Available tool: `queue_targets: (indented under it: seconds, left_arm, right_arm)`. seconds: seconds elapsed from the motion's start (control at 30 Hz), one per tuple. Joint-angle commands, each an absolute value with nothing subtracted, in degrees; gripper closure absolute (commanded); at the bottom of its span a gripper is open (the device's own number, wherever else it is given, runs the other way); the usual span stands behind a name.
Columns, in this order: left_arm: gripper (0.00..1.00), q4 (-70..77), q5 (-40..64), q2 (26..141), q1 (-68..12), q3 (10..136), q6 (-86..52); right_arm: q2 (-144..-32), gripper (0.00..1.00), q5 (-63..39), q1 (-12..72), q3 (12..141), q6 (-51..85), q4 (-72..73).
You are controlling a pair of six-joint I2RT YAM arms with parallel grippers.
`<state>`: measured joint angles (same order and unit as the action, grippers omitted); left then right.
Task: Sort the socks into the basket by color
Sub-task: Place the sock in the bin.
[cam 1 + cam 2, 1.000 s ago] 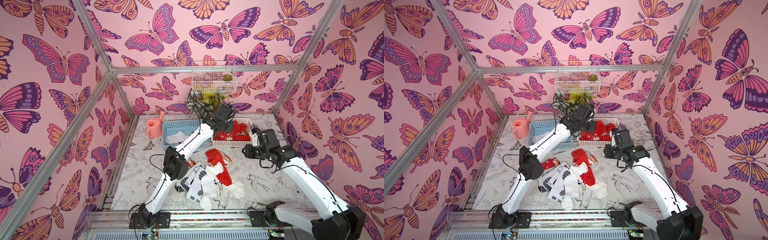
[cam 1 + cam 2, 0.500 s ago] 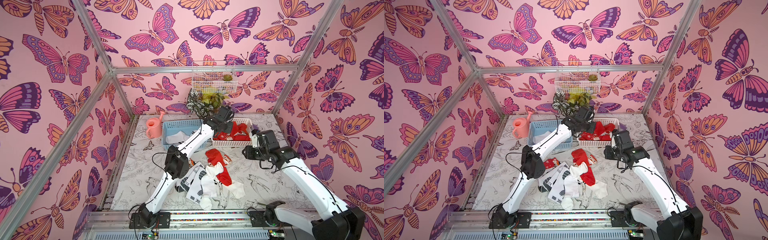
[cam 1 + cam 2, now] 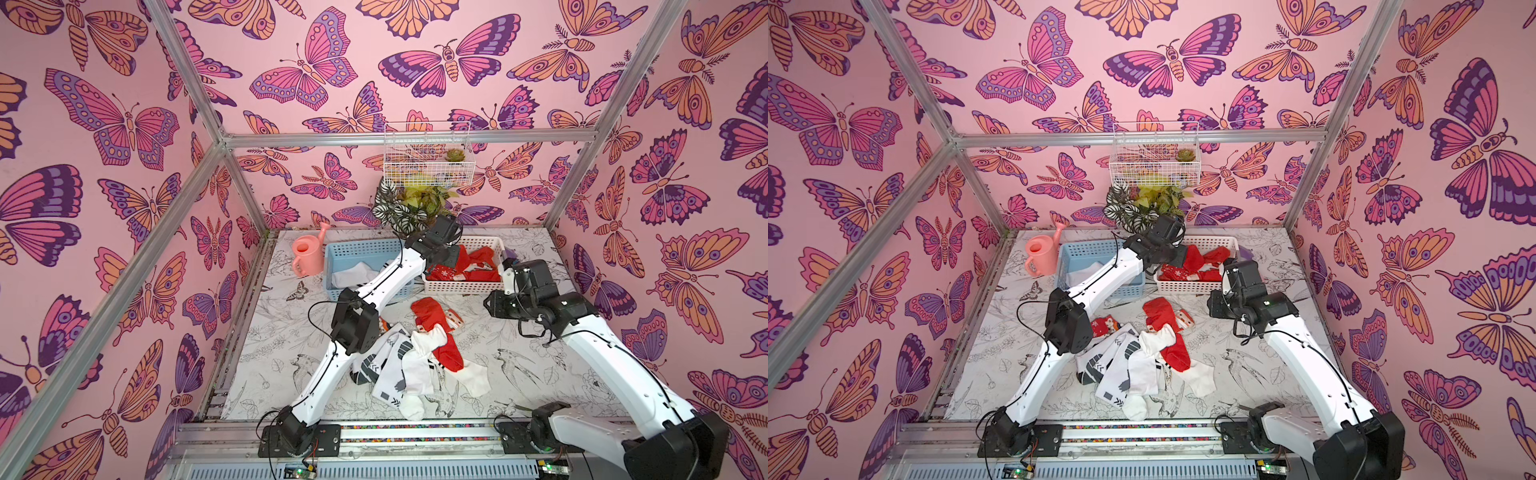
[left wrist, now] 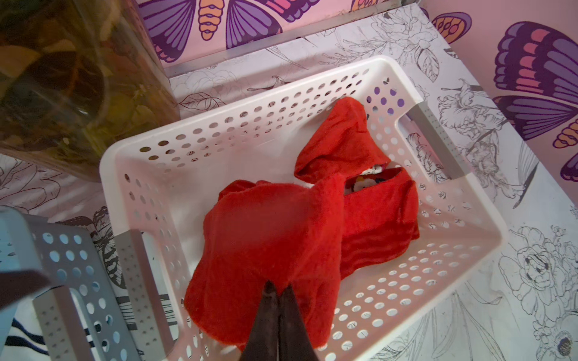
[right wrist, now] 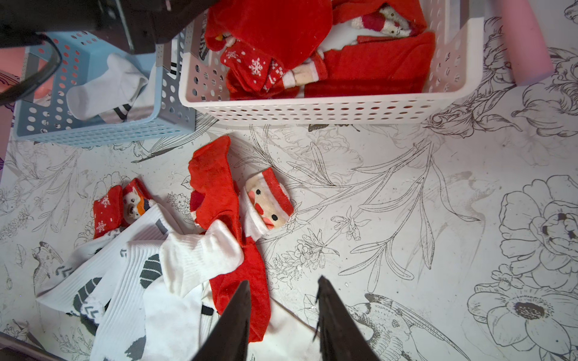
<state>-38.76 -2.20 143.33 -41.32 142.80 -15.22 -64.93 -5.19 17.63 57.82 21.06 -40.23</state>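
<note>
While the left gripper [image 4: 277, 289] pinches a red sock [image 4: 266, 237], jaws pressed together, above the white basket [image 4: 250, 100], a grip both top views leave unclear, the right gripper [image 5: 283, 286] hangs half open and empty over the table [image 5: 406, 218]. Its wrist view alone shows snowflaked socks [image 5: 250, 67] in that basket, white socks [image 5: 106, 84] in the blue basket [image 5: 93, 134], and the mixed pile [image 5: 187, 259] lying nearby.

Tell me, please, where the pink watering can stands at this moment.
In both top views the pink watering can stands at the far left of the table, near the back wall, just left of the blue basket.
</note>
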Motion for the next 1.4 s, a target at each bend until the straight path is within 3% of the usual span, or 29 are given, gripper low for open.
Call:
queue_targets:
  seconds: [0.0,0.4,0.6,0.97,1.37]
  left_arm:
    - [1.0,-37.97,-3.15,145.75,-40.46,144.22,-14.22]
    - [0.98,-37.77,-2.3,150.6,-39.03,147.43,-14.62]
    - [0.87,-37.36,-1.93,151.13,-38.57,147.5,-15.1]
    - [0.57,-36.87,-3.12,150.25,-38.17,147.53,-15.19]
    - [0.53,-36.2,-3.04,147.33,-38.06,147.19,-14.67]
  right_arm:
    - [-65.55,0.62,-4.92,17.22,58.05,21.64,-40.31]
    - [-66.65,0.62,-4.83,17.17,58.45,21.97,-40.41]
    - [-67.48,0.62,-5.31,17.22,58.7,22.06,-40.32]
    - [-69.01,0.62,-7.81,17.18,59.14,21.8,-40.29]
    - [-70.15,0.62,-9.9,17.2,58.8,21.75,-38.86]
